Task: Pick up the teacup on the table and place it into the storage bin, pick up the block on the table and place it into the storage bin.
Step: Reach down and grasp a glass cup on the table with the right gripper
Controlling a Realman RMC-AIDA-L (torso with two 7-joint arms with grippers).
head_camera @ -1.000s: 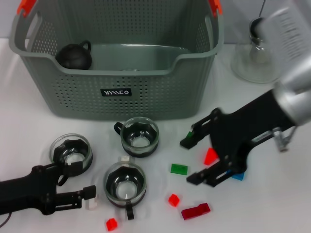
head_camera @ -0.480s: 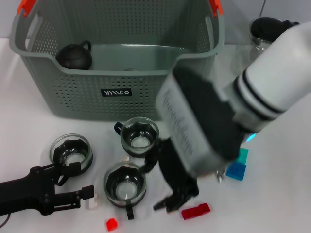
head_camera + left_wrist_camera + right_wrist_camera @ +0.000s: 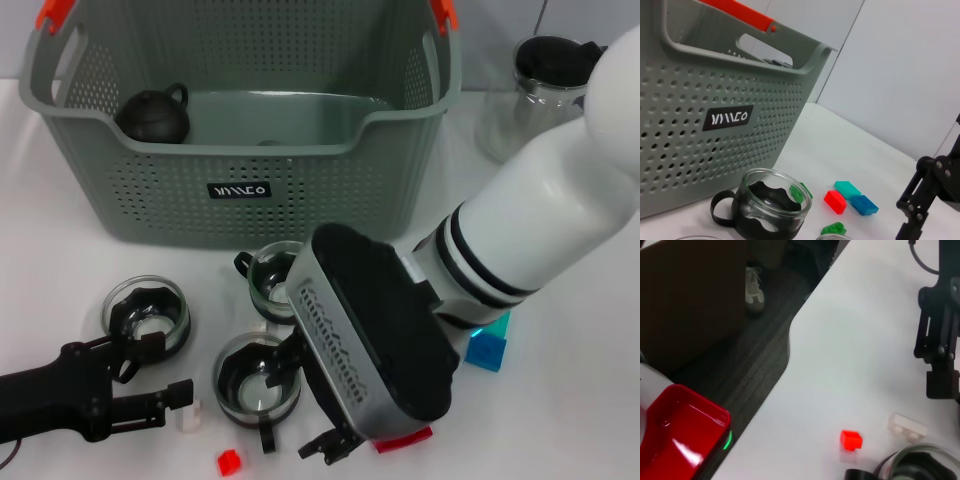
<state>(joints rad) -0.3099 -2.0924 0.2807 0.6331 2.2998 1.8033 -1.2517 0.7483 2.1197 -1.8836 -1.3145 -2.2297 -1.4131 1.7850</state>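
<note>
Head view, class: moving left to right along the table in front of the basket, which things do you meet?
Left gripper → leftmost glass teacup → small red block → front teacup → right arm's wrist → blue block.

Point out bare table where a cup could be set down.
Bare table lies right of the blue block, and more left of the storage bin. Crowded: the teacups and small red block before the bin.
</note>
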